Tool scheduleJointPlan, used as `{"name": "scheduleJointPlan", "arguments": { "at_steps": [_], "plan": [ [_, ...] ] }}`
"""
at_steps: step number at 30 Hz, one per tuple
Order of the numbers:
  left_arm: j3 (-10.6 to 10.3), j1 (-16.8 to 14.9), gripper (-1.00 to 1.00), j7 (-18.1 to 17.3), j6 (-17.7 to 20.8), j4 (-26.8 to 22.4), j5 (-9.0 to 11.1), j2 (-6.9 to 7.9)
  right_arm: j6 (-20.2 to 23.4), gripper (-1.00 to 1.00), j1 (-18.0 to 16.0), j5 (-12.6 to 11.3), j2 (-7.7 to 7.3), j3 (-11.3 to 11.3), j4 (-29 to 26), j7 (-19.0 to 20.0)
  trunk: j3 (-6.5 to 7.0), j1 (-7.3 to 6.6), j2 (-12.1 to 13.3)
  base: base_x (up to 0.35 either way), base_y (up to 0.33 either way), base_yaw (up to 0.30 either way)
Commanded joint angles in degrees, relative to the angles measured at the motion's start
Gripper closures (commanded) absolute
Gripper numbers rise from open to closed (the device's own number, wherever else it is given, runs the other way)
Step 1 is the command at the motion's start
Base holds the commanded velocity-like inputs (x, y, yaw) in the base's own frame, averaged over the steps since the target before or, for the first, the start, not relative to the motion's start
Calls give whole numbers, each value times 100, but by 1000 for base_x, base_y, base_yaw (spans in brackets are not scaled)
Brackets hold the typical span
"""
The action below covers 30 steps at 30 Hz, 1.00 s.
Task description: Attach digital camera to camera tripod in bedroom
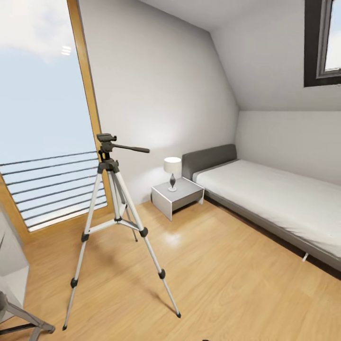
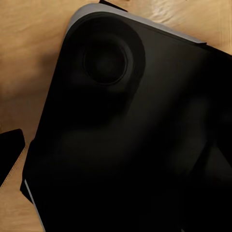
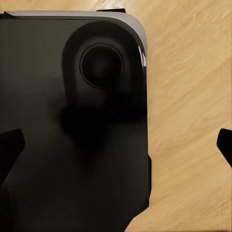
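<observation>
The tripod [image 1: 113, 208] stands on the wood floor [image 1: 213, 274] at the near left of the bedroom, in front of the tall window [image 1: 45, 118]. Its legs are spread, and its black head [image 1: 107, 142] is bare, with the pan handle pointing right. Nothing is mounted on it, so the attaching is still to do.

Farther right, a nightstand [image 1: 177, 196] with a small lamp [image 1: 172, 173] sits beside the bed [image 1: 274, 203], which runs along the right wall under a skylight [image 1: 324, 42].

Both wrist views look down on the robot's dark base [image 2: 125, 135] over the floor. The left claw [image 2: 116, 159] shows one dark fingertip [image 2: 10, 147] at the picture's edge; whether it is spread or pressed together cannot be told. The right claw [image 3: 116, 145] is spread wide and pinches nothing, its fingertips [image 3: 9, 150] at opposite edges.

I judge the task barely started: the robot is in the bedroom facing the tripod, but the camera must still be fetched.
</observation>
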Motion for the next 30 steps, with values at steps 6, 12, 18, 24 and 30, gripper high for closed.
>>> {"name": "scheduleJointPlan", "arguments": {
  "at_steps": [6,12,18,24,30],
  "plan": [
    [1,3,-100,0,-8,-11,35,2,-19,-100,0,-8,-1,-27,-1,-5,-3,0,-2,5,17,-239],
    [2,4,-100,0,-8,-11,39,1,-19,-100,0,-8,-5,-27,-1,-5,-3,0,-2,1,5,-243],
    [4,5,-100,0,-8,-11,40,0,-19,-100,0,-8,-7,-27,-1,-5,-3,0,-2,0,1,-244],
    [6,6,-100,0,-8,-11,40,-1,-19,-100,0,-8,-7,-27,-1,-5,-3,0,-2,0,0,-245],
    [10,5,-100,0,-8,-11,40,-1,-19,-100,0,-8,-9,-27,-1,-5,-3,0,-2,0,0,-245]
  ]
}}
